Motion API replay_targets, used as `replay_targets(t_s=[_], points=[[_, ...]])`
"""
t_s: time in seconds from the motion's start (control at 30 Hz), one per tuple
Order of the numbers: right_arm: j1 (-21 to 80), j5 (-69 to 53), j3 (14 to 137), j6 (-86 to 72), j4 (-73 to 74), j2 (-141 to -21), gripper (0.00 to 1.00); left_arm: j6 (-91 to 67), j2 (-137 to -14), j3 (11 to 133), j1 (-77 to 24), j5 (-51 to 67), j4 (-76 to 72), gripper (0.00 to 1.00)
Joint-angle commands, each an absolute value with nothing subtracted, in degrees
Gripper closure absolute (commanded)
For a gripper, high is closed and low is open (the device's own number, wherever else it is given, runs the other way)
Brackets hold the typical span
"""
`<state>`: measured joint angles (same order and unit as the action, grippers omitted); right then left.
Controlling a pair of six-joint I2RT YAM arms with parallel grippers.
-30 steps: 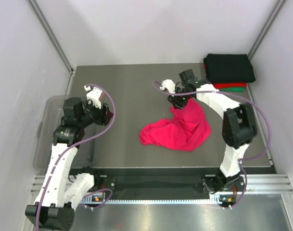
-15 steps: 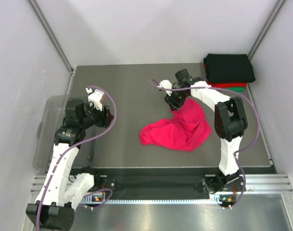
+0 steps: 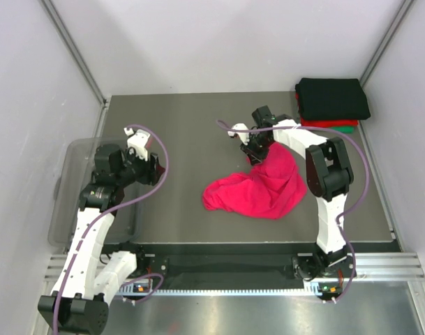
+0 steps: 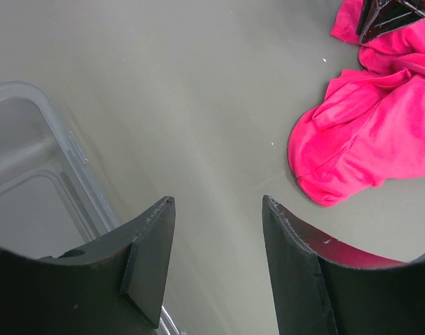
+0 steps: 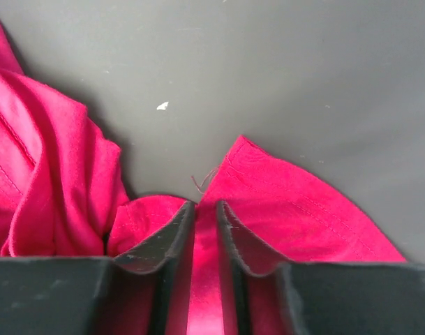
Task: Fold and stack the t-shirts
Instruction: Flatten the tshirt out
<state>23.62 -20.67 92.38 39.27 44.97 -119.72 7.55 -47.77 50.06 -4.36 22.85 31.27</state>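
Observation:
A crumpled magenta-pink t-shirt (image 3: 257,188) lies right of the table's middle; it also fills the left wrist view's upper right (image 4: 366,139). My right gripper (image 3: 256,148) is at the shirt's far edge. In its wrist view the right gripper (image 5: 205,206) stands nearly closed, with a fold of the pink t-shirt (image 5: 303,209) pinched between the fingers. Folded t-shirts are stacked at the back right: black (image 3: 333,98) on top, with red (image 3: 324,124) and green (image 3: 346,129) edges showing below. My left gripper (image 3: 153,167) (image 4: 219,202) hangs open over bare table, holding nothing.
A clear plastic bin (image 3: 65,202) sits at the table's left edge under the left arm, and its rim (image 4: 79,174) shows in the left wrist view. White walls enclose the grey table (image 3: 184,125) on three sides.
The right gripper lowered onto the shirt's far edge and closed on the cloth. The left arm barely moved.

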Motion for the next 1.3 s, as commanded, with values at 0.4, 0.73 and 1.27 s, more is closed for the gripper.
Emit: replay_targets(t_s=[0.4, 0.73, 1.27], points=[[24.1, -17.3, 89.2, 37.8, 37.8, -112.1, 1.0, 6.9, -46.1, 49.7, -2.3, 23.9, 28.7, 0.42], [24.2, -16.9, 99.1, 37.4, 40.1, -96.7, 1.0, 6.8, -46.0, 50.5, -2.0, 24.1, 29.3, 0.42], [25.0, -13.5, 90.3, 31.2, 40.3, -106.9, 0.45, 5.6, -42.9, 48.2, -0.4, 25.8, 29.1, 0.42]])
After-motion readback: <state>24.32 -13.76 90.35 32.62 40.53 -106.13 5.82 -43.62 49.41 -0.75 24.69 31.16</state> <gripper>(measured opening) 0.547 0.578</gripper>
